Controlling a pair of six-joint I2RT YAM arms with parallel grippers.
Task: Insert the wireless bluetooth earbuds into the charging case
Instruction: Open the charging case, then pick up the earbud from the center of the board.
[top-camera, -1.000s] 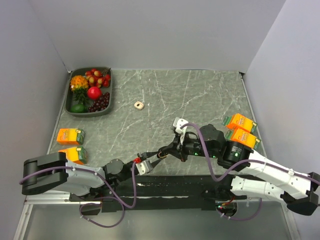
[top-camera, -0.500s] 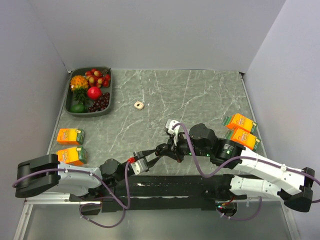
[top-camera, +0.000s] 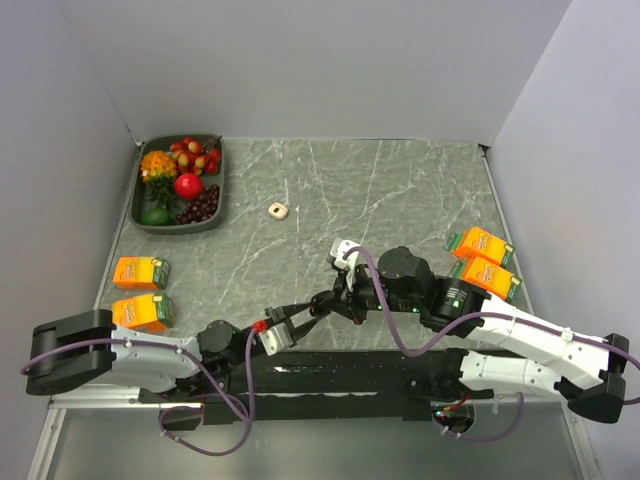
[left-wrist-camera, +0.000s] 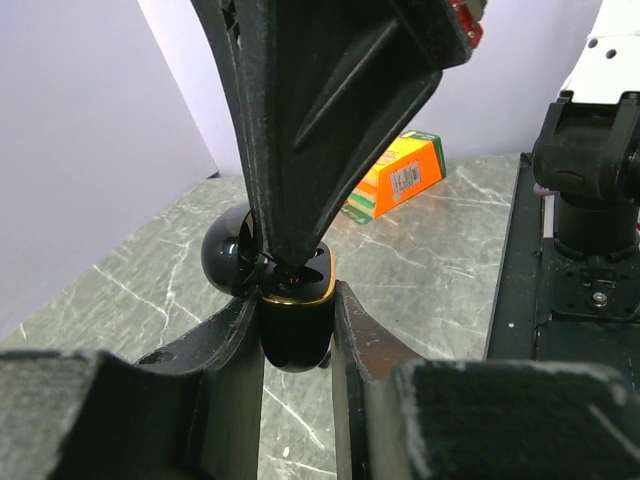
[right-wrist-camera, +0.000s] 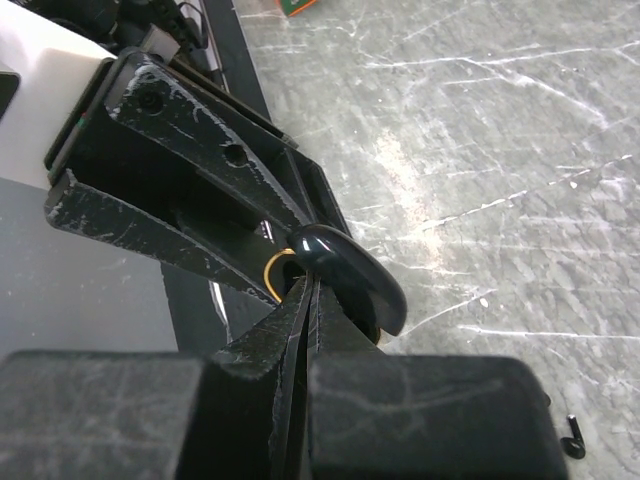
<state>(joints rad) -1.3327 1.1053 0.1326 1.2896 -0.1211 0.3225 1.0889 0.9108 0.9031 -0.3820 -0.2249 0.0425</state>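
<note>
The left fingers (left-wrist-camera: 230, 350) clamp the charging case (left-wrist-camera: 296, 325) near the surface's (top-camera: 400, 190) front edge. The right fingers (left-wrist-camera: 300, 130), pressed shut, have moved in and now dip into its open mouth, so insertion looks underway.

Top cam sits high at the near side, looking down over the whole desk (top-camera: 400, 190). Both wrist cams sit super close, facing each other, sharing the charging case (left-wrist-camera: 295, 340) up front.
</note>
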